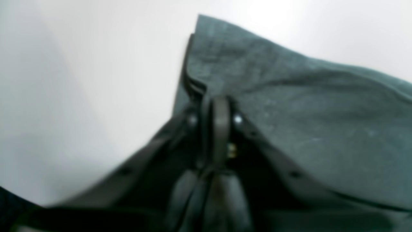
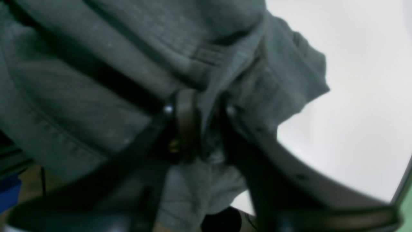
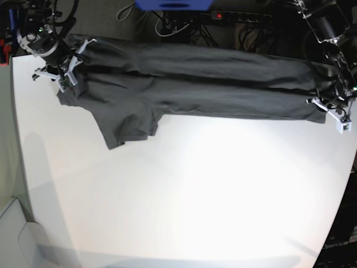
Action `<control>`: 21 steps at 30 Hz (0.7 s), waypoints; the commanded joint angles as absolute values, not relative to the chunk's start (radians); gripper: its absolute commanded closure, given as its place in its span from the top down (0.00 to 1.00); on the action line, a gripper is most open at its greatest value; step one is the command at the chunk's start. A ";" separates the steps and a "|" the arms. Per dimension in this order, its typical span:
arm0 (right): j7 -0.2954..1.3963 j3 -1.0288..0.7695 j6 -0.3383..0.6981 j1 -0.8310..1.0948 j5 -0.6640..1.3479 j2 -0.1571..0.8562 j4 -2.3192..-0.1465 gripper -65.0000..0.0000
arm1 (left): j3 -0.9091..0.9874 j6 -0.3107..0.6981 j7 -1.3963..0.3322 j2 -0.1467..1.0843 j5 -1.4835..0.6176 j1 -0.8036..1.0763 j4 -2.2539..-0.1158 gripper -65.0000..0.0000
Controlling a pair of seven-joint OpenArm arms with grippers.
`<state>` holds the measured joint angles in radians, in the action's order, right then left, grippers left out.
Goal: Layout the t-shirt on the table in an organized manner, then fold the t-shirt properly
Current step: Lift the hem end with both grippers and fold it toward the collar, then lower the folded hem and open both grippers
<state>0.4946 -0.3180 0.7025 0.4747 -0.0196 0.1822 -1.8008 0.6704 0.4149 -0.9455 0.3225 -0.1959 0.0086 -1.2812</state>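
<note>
Stretched across the far side of the table (image 3: 184,184): the t-shirt (image 3: 195,84), long axis side to side, sleeve drooping toward the near edge. Pinched at one end between the narrowly parted jaws of the left gripper (image 1: 214,106), at the other, near the collar, by the right gripper (image 2: 206,106), cloth between its jaws.

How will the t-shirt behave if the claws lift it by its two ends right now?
Probably floppy: the t-shirt already lies in long creases between the left claw and right claw. Its middle would likely sag, and the loose sleeve dangle. It looks thin and light, so it should drag across the table easily.
</note>
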 commanded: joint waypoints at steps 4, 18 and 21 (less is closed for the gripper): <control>0.475 -0.331 0.698 0.478 -0.007 0.214 -1.844 0.42 | 0.676 0.414 -0.978 0.338 -0.182 0.031 -1.297 0.43; 0.476 -0.456 0.698 0.472 -0.007 0.222 -1.957 0.44 | 0.680 0.541 -0.981 0.358 -0.182 0.071 -1.345 0.46; 0.493 -0.455 0.698 0.429 -0.007 0.223 -1.954 0.44 | 0.680 0.538 -0.980 0.360 -0.180 0.074 -1.343 0.57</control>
<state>0.5056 -0.4503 0.7052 0.4255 -0.0189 0.2104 -1.9373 0.6788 0.5339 -0.9627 0.3458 -0.1917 0.0769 -1.3331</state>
